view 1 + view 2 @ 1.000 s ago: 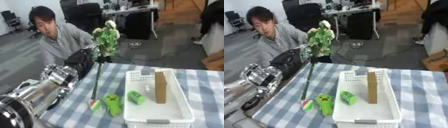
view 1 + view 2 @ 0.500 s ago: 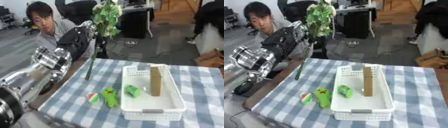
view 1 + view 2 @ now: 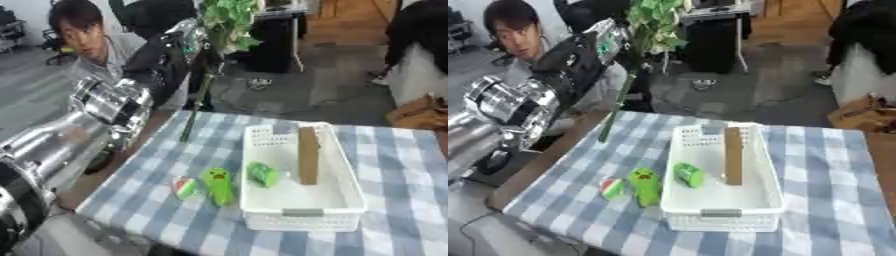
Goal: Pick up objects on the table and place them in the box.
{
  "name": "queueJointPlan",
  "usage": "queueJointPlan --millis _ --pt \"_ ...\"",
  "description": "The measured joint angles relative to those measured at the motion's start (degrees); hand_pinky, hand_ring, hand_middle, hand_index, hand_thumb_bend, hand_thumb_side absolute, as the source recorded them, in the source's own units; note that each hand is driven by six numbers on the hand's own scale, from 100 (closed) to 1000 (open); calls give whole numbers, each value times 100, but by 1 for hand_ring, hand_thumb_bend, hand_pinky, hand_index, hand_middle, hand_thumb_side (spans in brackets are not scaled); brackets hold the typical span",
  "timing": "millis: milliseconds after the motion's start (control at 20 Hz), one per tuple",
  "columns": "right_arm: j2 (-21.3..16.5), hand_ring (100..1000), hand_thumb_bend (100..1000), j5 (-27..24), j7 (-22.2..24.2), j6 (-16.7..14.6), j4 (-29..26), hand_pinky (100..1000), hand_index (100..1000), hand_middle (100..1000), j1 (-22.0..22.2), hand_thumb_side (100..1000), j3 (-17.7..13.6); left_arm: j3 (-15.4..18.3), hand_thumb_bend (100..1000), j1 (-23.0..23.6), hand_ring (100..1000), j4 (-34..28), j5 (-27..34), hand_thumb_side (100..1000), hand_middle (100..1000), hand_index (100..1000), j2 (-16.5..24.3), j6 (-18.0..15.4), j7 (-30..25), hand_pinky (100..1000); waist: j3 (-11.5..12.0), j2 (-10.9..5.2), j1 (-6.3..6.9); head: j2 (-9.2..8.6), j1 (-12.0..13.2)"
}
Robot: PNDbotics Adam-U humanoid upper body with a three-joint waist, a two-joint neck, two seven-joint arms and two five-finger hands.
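While I watch through the head camera, this is what I read off the table.

Left hand: my black left hand point(image 3: 179, 47) is raised high above the far left of the table, fingers curled round the long green stem of an artificial leafy plant point(image 3: 203, 90).
Plant: its green and pale leaves point(image 3: 656, 22) sit at the top edge of my view; the stem runs down at a slant, and its lower end hangs over the table's far left edge. I cannot tell whether that end touches the cloth.
Left arm: the silver and black forearm point(image 3: 83, 125) fills the left side of the left eye view.
Right hand: I do not see it in either view.
Box: the white plastic basket with slotted walls point(image 3: 719, 212) stands on the blue and white checked tablecloth point(image 3: 833, 200), about the middle of the table.
Inside the box: a tall brown rectangular block point(image 3: 733, 155) leans along the right of centre, and a small round green object point(image 3: 689, 175) lies against the left wall.
Outside the box: a green cactus-shaped toy point(image 3: 645, 186) lies just beside the basket's left wall, and a small watermelon-slice piece, red with a green rim point(image 3: 611, 188), lies just left of the toy.
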Motion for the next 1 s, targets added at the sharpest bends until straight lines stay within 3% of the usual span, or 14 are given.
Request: queueJointPlan --millis 1000 --pt "-2 753 100 -134 -50 19 0 786 667 649 -104 258 38 -352 100 -114 100 -110 -301 298 100 274 -940 -481 -417 100 -160 -4 0 -34 -29"
